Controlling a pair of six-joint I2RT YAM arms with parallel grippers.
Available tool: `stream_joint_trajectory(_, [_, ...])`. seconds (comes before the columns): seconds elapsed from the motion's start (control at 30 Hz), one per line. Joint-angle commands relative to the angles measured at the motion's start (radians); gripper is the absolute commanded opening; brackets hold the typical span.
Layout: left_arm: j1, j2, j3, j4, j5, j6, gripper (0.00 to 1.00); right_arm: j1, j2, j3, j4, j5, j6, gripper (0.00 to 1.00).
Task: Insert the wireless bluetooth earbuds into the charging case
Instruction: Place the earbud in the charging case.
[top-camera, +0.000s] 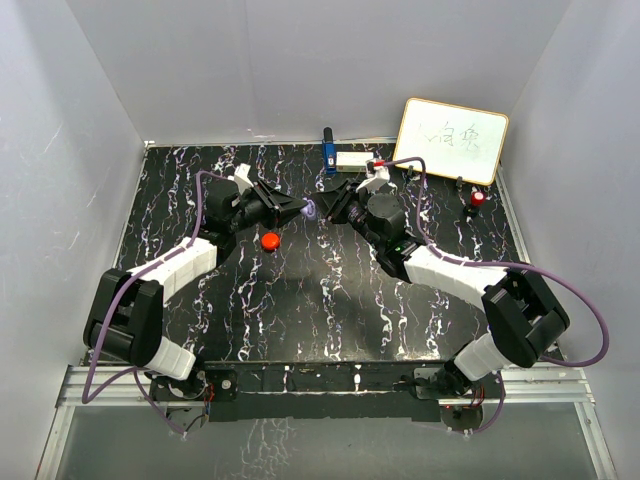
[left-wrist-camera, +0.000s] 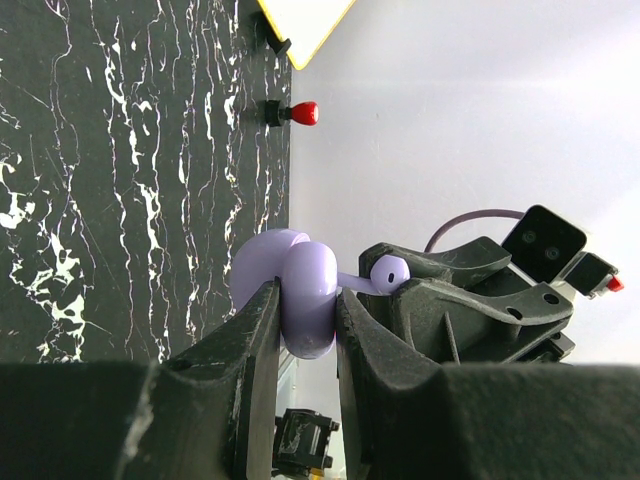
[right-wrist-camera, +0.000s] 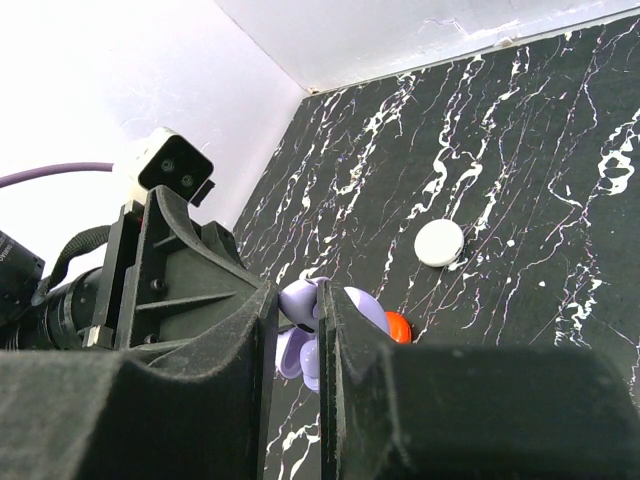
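Now the left end effector (left-wrist-camera: 307, 318) is closed on the lilac case (left-wrist-camera: 268, 262), and the right end effector (right-wrist-camera: 322, 302) pinches a lilac earbud (left-wrist-camera: 388, 270) just beside it.

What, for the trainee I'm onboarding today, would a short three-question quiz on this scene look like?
1. True or false: the left hand is open and empty.
2. Which colour is the puck near the left hand in the top view? A red, B green, C yellow.
3. Fill in: the right hand pinches a small lavender ___.

Key:
1. False: it is shut on the lavender charging case.
2. A.
3. earbud.
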Motion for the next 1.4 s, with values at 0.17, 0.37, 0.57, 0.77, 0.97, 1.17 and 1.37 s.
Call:
stream_joint_trajectory(0.17, [-0.008, -0.053, 0.006, 0.000, -0.003, 0.006, 0.00, 0.006, 0.004, 0.047, 0.026, 0.013, -0.003, 0.00])
stream_joint_trajectory(0.37, [-0.010, -0.051, 0.008, 0.001, -0.003, 0.006, 0.00, 0.008, 0.011, 0.053, 0.023, 0.014, -0.001, 0.00])
stream_joint_trajectory(0.57, [-0.012, -0.051, 0.010, 0.001, -0.004, 0.005, 0.00, 0.011, 0.017, 0.055, 0.022, 0.012, 0.003, 0.00])
stream_joint_trajectory(0.77, [-0.015, -0.053, 0.012, 0.001, -0.006, 0.005, 0.00, 0.011, 0.018, 0.056, 0.020, 0.014, 0.004, 0.00])
stream_joint_trajectory(0.97, [-0.017, -0.053, 0.017, 0.000, -0.009, 0.006, 0.00, 0.013, 0.021, 0.058, 0.018, 0.014, 0.005, 0.00])
stream_joint_trajectory(1.17, [-0.018, -0.056, 0.017, -0.003, -0.012, 0.008, 0.00, 0.014, 0.023, 0.056, 0.015, 0.015, 0.005, 0.00])
stream_joint_trajectory(1.37, [-0.019, -0.061, 0.022, -0.012, -0.015, 0.014, 0.00, 0.012, 0.023, 0.056, 0.012, 0.023, 0.005, 0.00])
